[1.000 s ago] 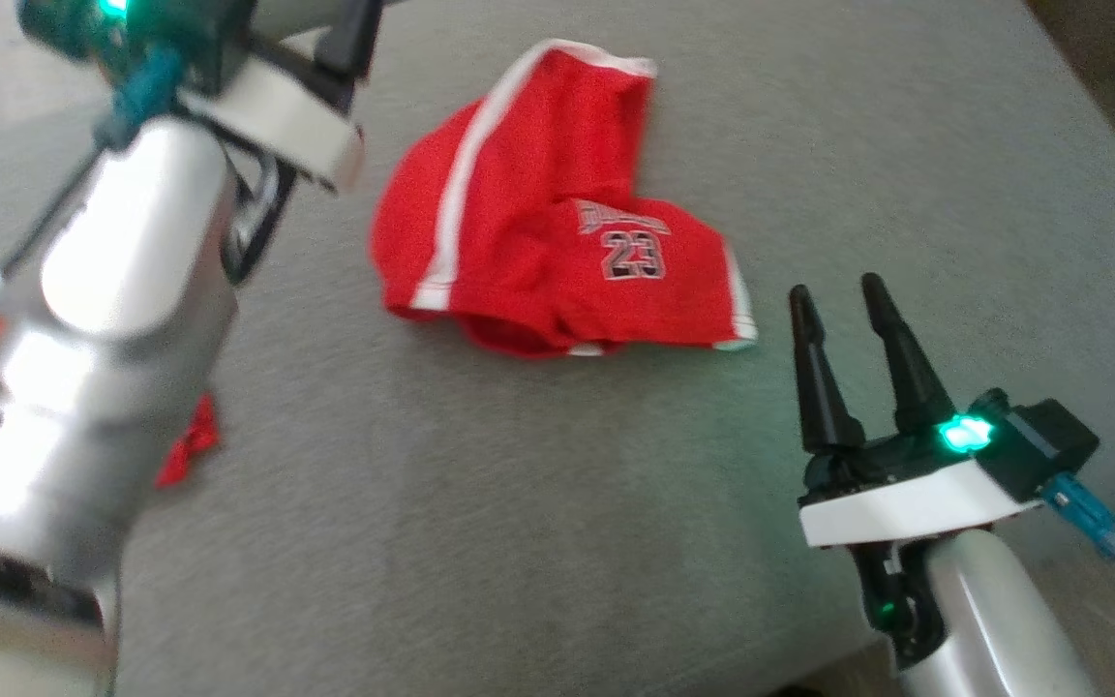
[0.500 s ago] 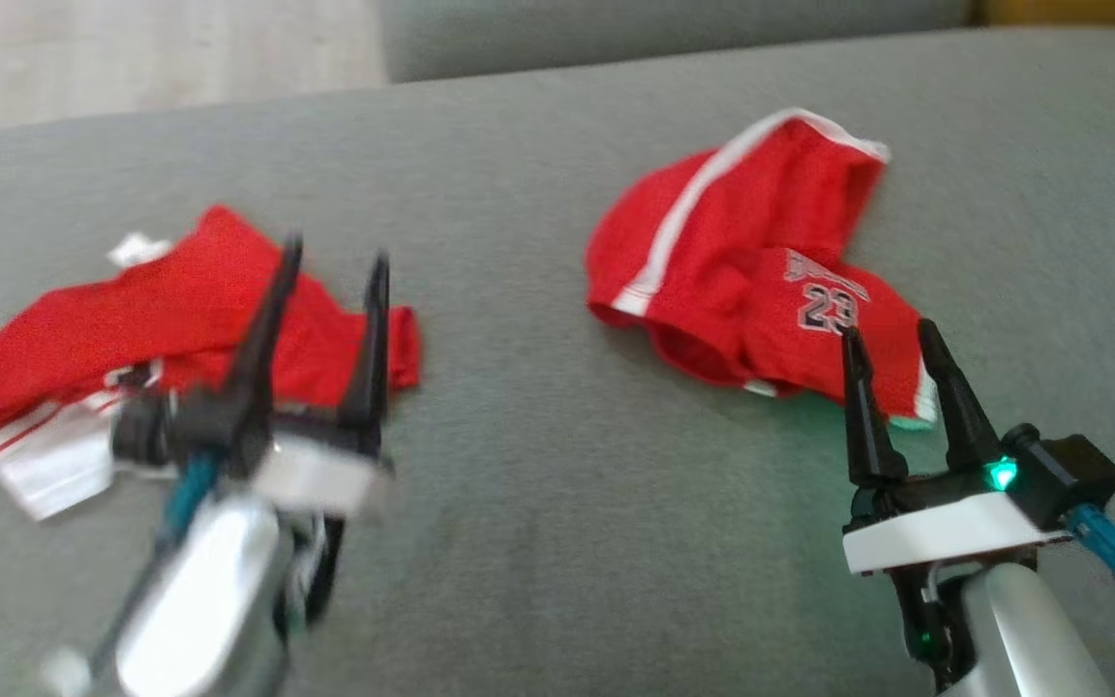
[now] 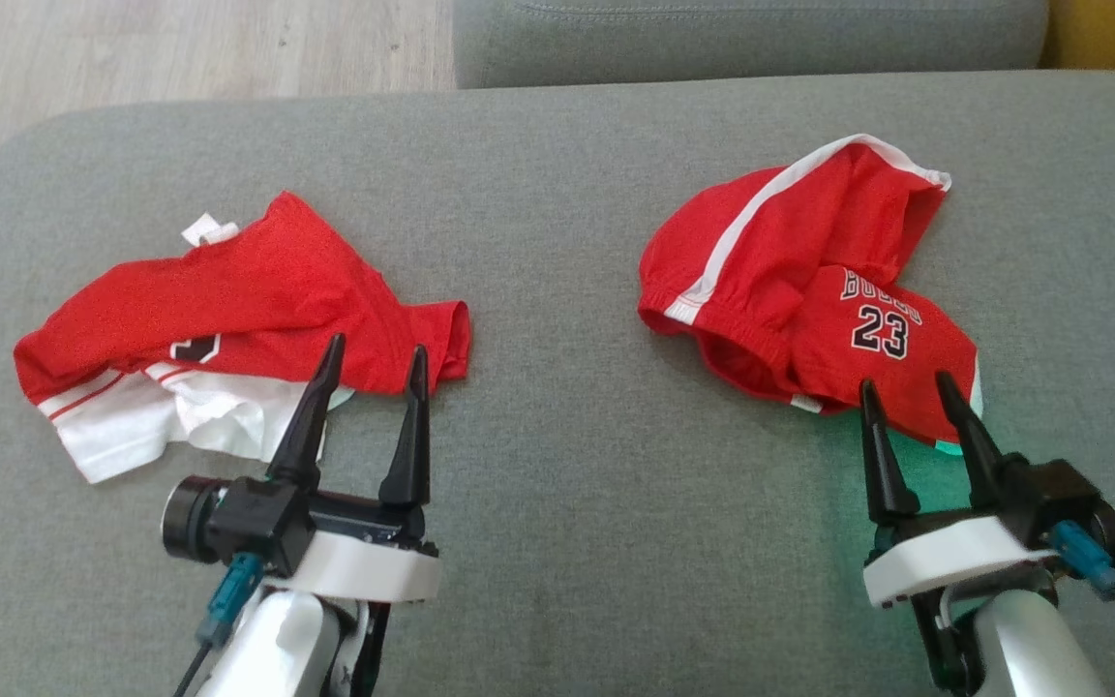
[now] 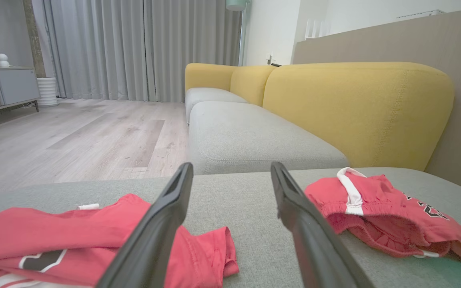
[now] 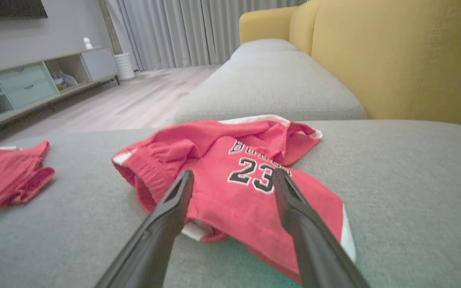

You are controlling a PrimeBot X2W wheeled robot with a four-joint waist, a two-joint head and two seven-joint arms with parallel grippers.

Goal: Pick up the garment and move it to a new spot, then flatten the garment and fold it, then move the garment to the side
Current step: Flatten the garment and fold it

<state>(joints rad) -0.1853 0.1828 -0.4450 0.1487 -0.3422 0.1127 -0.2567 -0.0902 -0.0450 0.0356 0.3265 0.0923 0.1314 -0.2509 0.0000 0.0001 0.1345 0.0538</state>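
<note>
A crumpled pair of red shorts (image 3: 799, 281) printed 23 is seen toward the right edge of the grey cushion (image 3: 557, 194), with one leg turned toward the far edge. A rumpled red and white jersey (image 3: 248, 300) is laid near the left edge, well apart from the shorts. The right gripper (image 3: 906, 380) is held spread by the shorts' near hem, with nothing pinched. The left gripper (image 3: 376, 345) is likewise spread and empty, by the jersey's near side. A yellow backrest (image 4: 354, 108) is seen beyond.
</note>
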